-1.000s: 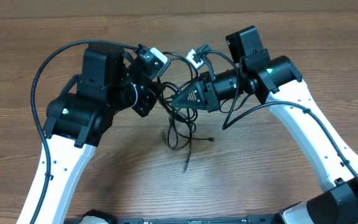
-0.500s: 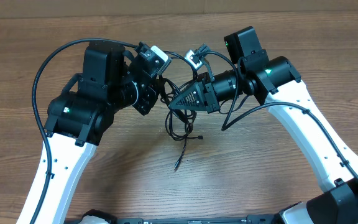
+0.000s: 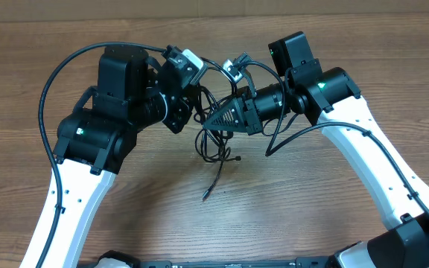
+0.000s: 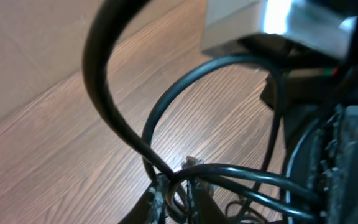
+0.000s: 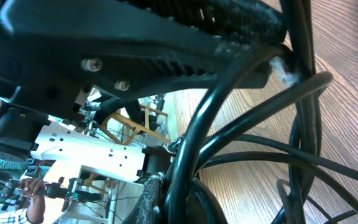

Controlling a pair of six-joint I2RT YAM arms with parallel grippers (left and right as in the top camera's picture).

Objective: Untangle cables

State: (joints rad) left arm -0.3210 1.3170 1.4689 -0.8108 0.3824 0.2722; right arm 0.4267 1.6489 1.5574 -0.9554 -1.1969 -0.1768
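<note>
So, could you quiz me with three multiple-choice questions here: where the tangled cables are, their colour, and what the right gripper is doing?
1. Where are the cables?
A. between the left gripper and the right gripper
B. beside the left arm's base
C. on the floor

2. What colour are they?
A. white
B. black
C. red

3. The right gripper is:
A. wide open
B. out of sight
C. shut on the cables

Answers: 1 A, the overhead view shows the bundle held between both grippers; 2 B, every strand looks black; 3 C, its jaws pinch the bundle.
</note>
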